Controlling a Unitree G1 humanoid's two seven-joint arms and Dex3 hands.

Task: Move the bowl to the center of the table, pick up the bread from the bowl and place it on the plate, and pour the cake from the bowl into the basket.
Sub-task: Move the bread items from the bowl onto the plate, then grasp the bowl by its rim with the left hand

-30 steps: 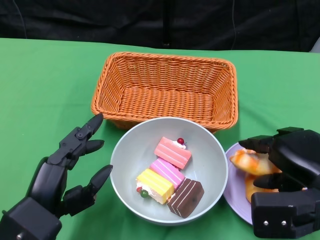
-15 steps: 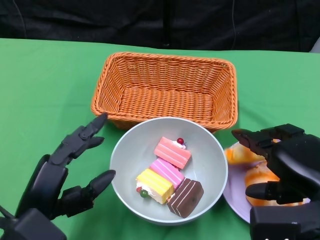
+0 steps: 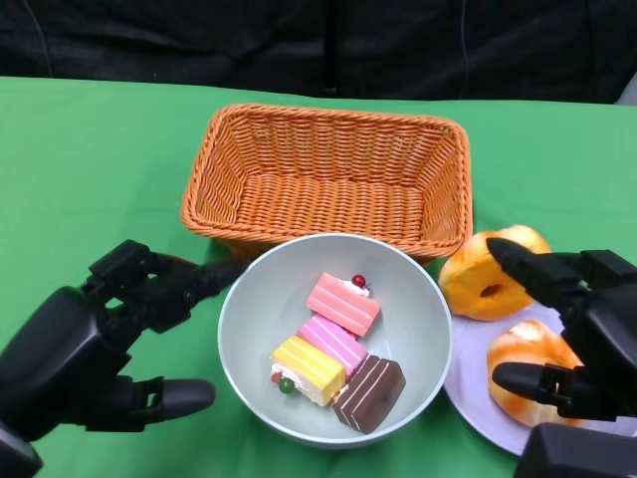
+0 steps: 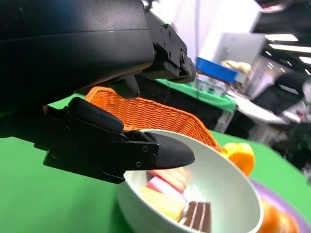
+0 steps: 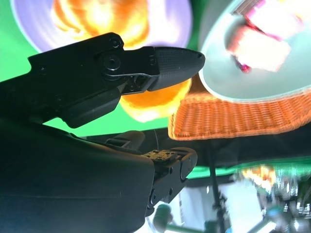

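Bowl [image 3: 418,329] between left hand [image 3: 90,349], right hand [image 3: 582,329].

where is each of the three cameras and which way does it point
Head view: high on the robot, looking down at the green table; shows the basket, bowl of cakes, plate with bread, and both hands, left hand and right hand.
Right wrist view: behind the right hand, turned upside down, facing bread, bowl and basket.
Left wrist view: behind the left hand, low by the table, facing bowl and basket.
Shared: both wrist views show the bowl and basket.
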